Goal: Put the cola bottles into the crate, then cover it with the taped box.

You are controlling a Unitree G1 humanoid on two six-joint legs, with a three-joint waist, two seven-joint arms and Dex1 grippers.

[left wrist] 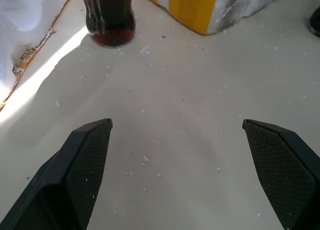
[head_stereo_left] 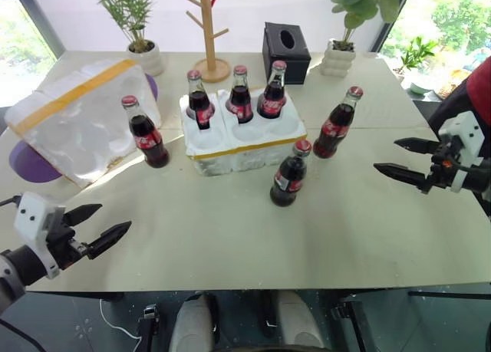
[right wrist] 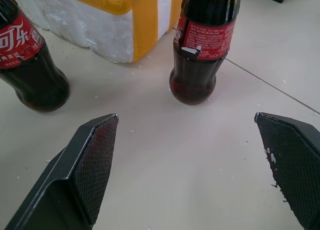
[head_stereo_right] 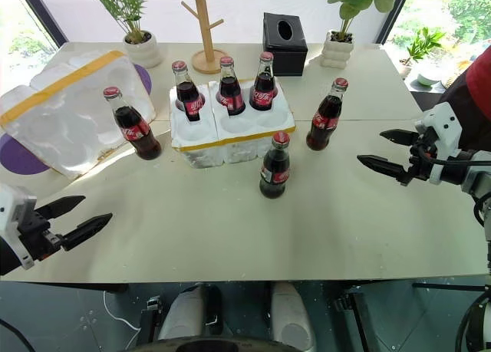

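The crate (head_stereo_left: pixel 230 162) stands mid-table, low white foam with a yellow band. Three cola bottles (head_stereo_left: pixel 240 95) stand upright in its back row of wells. Three more stand on the table: one left of it (head_stereo_left: pixel 146 133), one at its front right (head_stereo_left: pixel 290 176), one to its right (head_stereo_left: pixel 336 126). The taped box (head_stereo_left: pixel 77 118) lies tilted at the far left, yellow stripe on top. My left gripper (head_stereo_left: pixel 114 217) is open near the front left edge, pointing toward the left bottle (left wrist: pixel 110 19). My right gripper (head_stereo_left: pixel 386 154) is open at the right, facing the right bottle (right wrist: pixel 202 49). Both are empty.
A black tissue box (head_stereo_left: pixel 286 51), a wooden peg stand (head_stereo_left: pixel 209 30) and two potted plants (head_stereo_left: pixel 142 53) (head_stereo_left: pixel 341 57) line the back edge. A purple mat (head_stereo_left: pixel 27 164) lies under the taped box. Bare tabletop (head_stereo_left: pixel 230 237) stretches in front of the crate.
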